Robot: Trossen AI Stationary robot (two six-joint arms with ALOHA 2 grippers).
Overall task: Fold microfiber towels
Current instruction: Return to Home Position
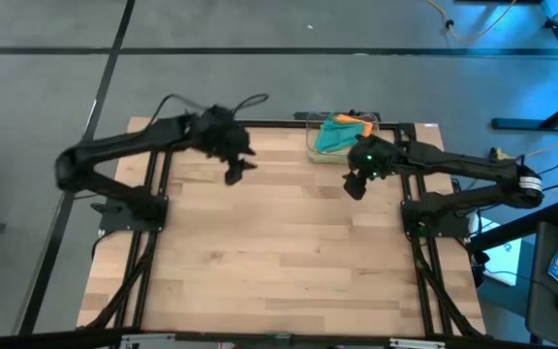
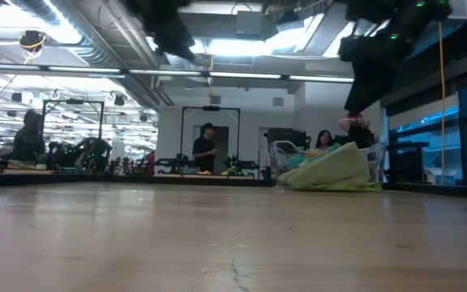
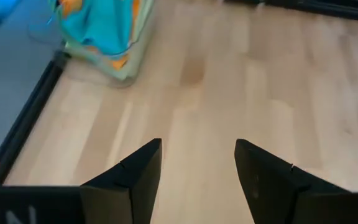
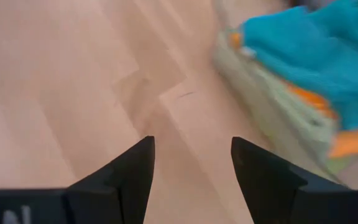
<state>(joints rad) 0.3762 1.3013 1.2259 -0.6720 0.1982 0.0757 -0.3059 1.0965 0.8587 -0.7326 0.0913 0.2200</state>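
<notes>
The microfiber towels [image 1: 342, 134] lie in a heap at the table's far edge, right of centre: teal on top, orange [image 4: 303, 96] and pale green [image 2: 335, 172] showing beneath. The heap rests on the tabletop, inside a clear bin as far as I can tell. My left gripper [image 1: 238, 171] hangs open above the far left of the table, left of the heap; its wrist view shows bare wood between the fingers [image 3: 197, 171]. My right gripper [image 1: 355, 184] hangs open just in front of the heap, and wood alone fills the gap in its wrist view [image 4: 192, 168].
A dark metal frame [image 1: 260, 123] rims the table. The wooden tabletop [image 1: 279, 252] stretches from the heap to the near edge. Beyond the far edge, people and equipment show in the room [image 2: 207, 150].
</notes>
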